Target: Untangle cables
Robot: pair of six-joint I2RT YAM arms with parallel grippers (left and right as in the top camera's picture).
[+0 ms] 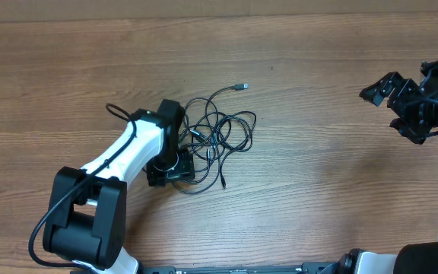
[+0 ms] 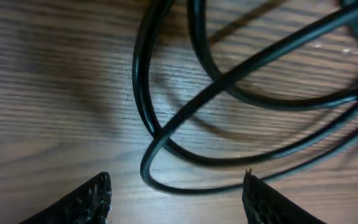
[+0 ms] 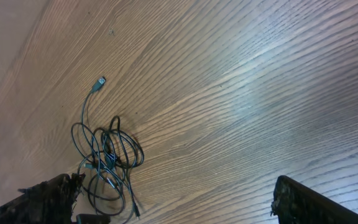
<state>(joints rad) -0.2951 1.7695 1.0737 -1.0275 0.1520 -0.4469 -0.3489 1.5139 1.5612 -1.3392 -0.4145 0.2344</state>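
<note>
Left wrist view: left gripper (image 2: 176, 202) low over the cables (image 2: 137, 74), jaws apart.
Its fingertips straddle one black loop without touching it. The tangle spreads just ahead on the wooden table (image 2: 55, 93). The right gripper (image 3: 176, 186) hangs well away, spread wide and holding nothing.

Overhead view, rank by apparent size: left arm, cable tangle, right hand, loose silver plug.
1. left arm, clearly largest.
2-3. cable tangle and right hand look close; the hand is likely nearer the camera, so I won't rank those two.
4. silver plug, smallest.
</note>
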